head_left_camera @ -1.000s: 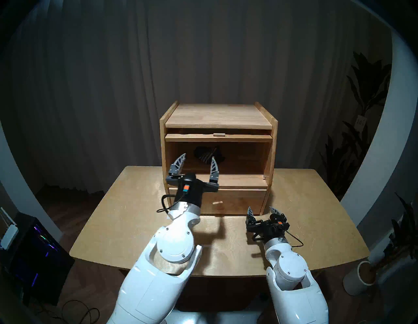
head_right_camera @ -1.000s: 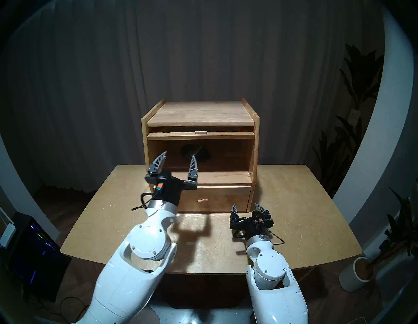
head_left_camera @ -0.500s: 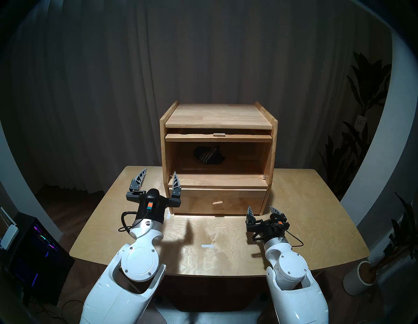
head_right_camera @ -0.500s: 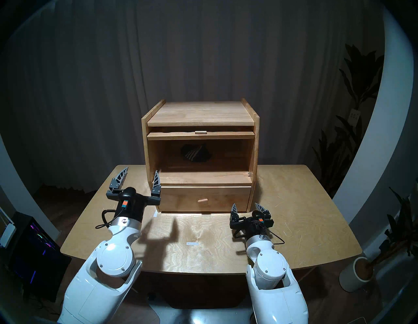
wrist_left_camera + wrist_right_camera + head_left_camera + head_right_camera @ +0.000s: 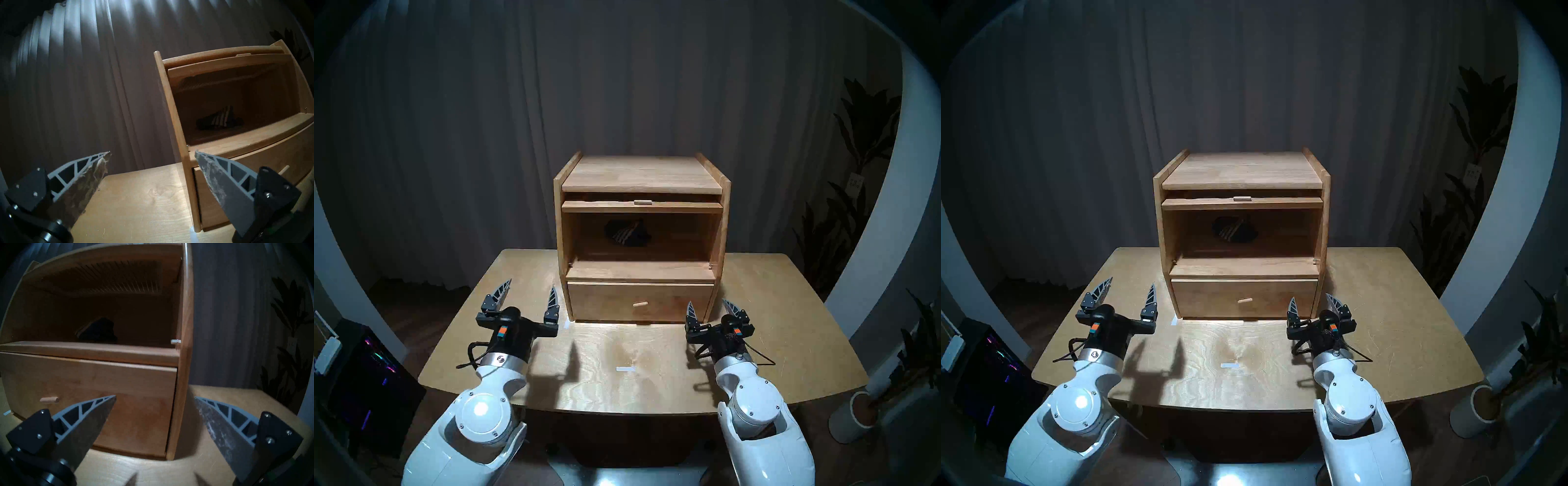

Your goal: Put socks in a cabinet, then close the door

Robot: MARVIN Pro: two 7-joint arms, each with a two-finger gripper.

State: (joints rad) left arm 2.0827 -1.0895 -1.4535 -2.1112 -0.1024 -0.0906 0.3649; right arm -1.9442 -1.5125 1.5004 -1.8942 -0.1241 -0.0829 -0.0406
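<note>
Light wooden cabinet (image 5: pixel 641 237) standing at the rear-centre of the table (image 5: pixel 772 305). Its upper compartment is open; the door (image 5: pixel 641 206) is raised and slid in level beneath the top board, only its front edge and tab handle visible. The socks (image 5: pixel 628 231), a dark striped bundle, lie on the compartment floor, left of centre toward the back. The lower drawer (image 5: pixel 640 302) is flush. Left gripper (image 5: pixel 528 294), fingers spread wide and empty, hovers above the table near the cabinet's front-left corner. Right gripper (image 5: pixel 711 307), likewise spread and empty, hovers near the front-right corner.
</note>
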